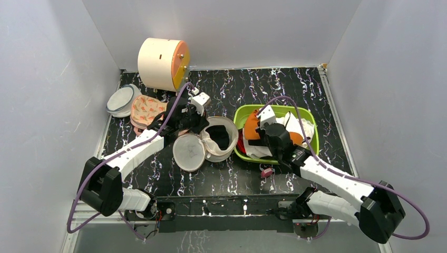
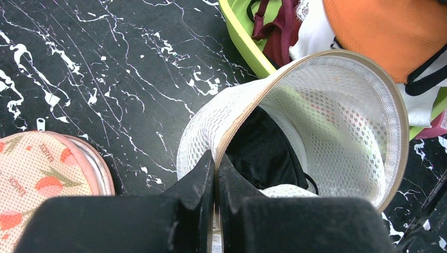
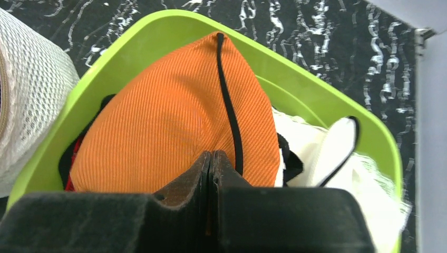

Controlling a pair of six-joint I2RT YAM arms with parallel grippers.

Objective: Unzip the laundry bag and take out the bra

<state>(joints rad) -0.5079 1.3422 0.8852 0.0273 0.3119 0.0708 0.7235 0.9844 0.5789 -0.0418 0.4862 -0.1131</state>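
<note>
As we looked down from above, the laundry bag point(image 1: 213, 138) lay open like a shell near the middle of the desk point(image 1: 232, 176). Its flatter mesh half was at the front left and its deeper half was just beside a green basin point(image 1: 312, 129). We could not tell whether the bag and the basin touched.

The left arm point(image 1: 142, 150) reached across to the bag. In the left wrist view its jaws were closed on the beige zipper rim of the deeper half. Inside this half we saw a dark cloth point(image 2: 258, 153), but we could not tell what it was.

The bra point(image 3: 174, 121) was outside the bag, over the left part of the basin. The right arm point(image 1: 327, 176) came in from the front right, and its jaws were pinched shut on the lower edge of an orange cup. A black strap point(image 3: 227, 105) ran down over the cup. Under and beside the bra the basin was crowded. White garments with black trim point(image 3: 337, 153) filled its right side, and a dark red garment point(image 2: 279, 26) hung at its near rim, close to the bag.

At the back left of the desk stood a cream cylinder with an orange face point(image 1: 161, 63), which leaned on the wall. Below it lay a grey-rimmed white disc point(image 1: 122, 100) and a pink patterned pouch point(image 1: 147, 110). The pouch lay just behind the left arm. A small red object point(image 1: 267, 172) lay on the desk in front of the basin, near the right arm.
</note>
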